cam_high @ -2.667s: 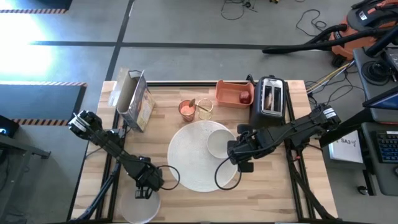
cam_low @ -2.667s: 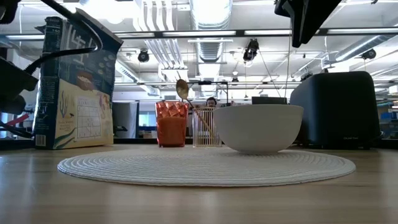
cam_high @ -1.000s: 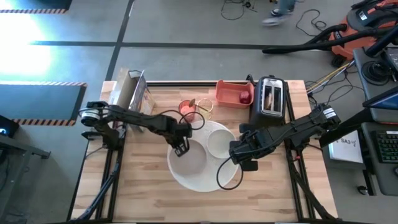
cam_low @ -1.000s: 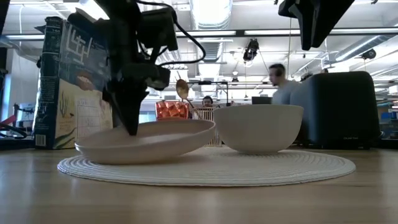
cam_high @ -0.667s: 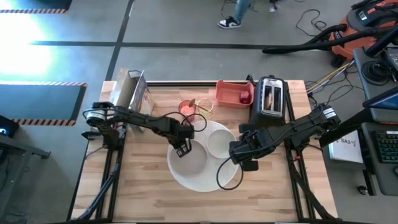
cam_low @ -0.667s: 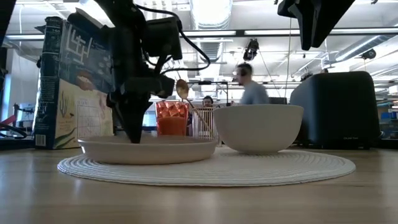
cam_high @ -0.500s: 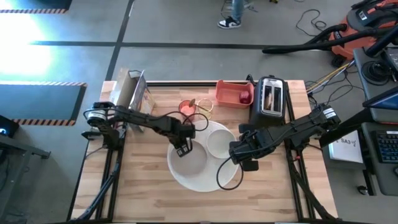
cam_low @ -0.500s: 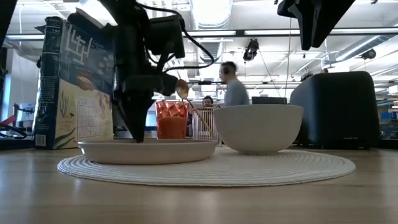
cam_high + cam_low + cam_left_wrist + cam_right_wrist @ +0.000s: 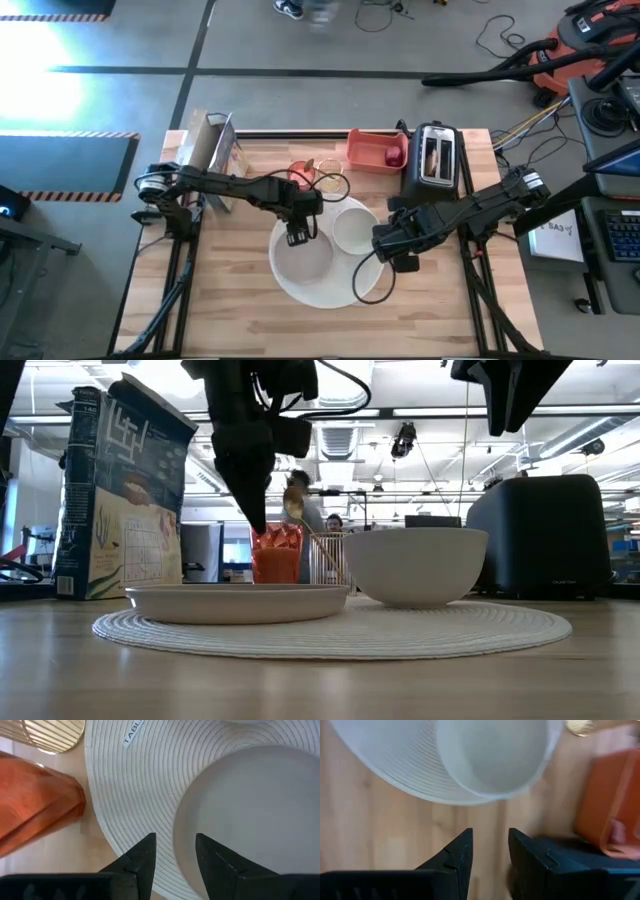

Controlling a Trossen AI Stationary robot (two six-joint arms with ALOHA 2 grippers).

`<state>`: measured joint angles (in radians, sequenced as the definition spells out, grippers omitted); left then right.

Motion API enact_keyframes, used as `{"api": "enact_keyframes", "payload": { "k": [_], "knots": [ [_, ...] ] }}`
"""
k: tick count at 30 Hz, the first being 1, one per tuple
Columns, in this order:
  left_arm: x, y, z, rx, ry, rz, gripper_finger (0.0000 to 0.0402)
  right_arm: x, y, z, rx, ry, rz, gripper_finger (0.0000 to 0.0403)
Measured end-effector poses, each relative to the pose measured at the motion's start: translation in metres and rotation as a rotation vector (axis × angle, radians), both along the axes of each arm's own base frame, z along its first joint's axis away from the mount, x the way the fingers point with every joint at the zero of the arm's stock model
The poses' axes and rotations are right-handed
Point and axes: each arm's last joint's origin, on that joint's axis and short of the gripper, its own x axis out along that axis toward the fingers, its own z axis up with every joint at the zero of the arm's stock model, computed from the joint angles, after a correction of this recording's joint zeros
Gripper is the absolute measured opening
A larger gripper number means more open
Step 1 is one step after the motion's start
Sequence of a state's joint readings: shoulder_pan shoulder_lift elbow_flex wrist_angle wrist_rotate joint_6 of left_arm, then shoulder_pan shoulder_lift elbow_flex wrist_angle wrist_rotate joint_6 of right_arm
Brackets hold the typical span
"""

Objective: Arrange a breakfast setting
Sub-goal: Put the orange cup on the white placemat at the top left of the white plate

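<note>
A smaller white plate [image 9: 308, 258] lies flat on a large round white ribbed mat [image 9: 330, 292], beside a white bowl [image 9: 352, 228] that also stands on the mat. My left gripper [image 9: 174, 842] is open and hangs above the plate's far-left rim [image 9: 160, 592], touching nothing. My right gripper [image 9: 490, 837] is open and empty, raised above the table [image 9: 235, 310] to the right of the bowl. Beyond the mat stand a pink-red cup [image 9: 300, 175] and a gold spoon [image 9: 293, 503] upright in a clear holder.
A cereal box [image 9: 212, 160] stands at the far left. A black toaster [image 9: 435, 158] with toast in its slots is at the far right. Beside it, an orange tray [image 9: 377, 150] holds a small dark-red fruit [image 9: 392, 156]. Bare wood lies near the front edge.
The smaller plate, tilted a second ago with my left gripper at its left rim, has settled flat on the mat. My left gripper has let go of it, risen clear and moved a little toward the far edge, rolling about its own axis.
</note>
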<state>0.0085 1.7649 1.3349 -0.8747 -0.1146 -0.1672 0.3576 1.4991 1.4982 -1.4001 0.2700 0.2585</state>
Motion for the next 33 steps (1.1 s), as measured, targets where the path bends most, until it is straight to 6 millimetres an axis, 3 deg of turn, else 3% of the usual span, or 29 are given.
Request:
{"api": "enact_keyframes", "payload": {
  "k": [9, 15, 21, 27, 33],
  "knots": [
    [-0.006, 0.002, 0.006, 0.102, 0.004, -0.129, 0.0122, -0.038, -0.025, 0.01, -0.062, -0.162, -0.124, 0.0116],
    [-0.004, 0.005, 0.009, 0.242, -0.003, -0.207, 0.0122, -0.062, -0.036, -0.009, 0.0, -0.273, -0.187, 0.0116],
    [-0.001, 0.006, 0.017, 0.285, -0.056, -0.227, 0.0122, -0.079, -0.041, -0.036, 0.031, -0.265, -0.238, 0.0116],
    [-0.005, 0.026, 0.025, 0.347, -0.063, -0.136, 0.0122, -0.085, -0.043, -0.055, 0.021, -0.224, -0.259, 0.0116],
    [-0.009, 0.052, 0.023, 0.33, -0.059, -0.033, 0.0122, -0.082, -0.042, -0.062, 0.012, -0.204, -0.258, 0.0116]
  ]
}}
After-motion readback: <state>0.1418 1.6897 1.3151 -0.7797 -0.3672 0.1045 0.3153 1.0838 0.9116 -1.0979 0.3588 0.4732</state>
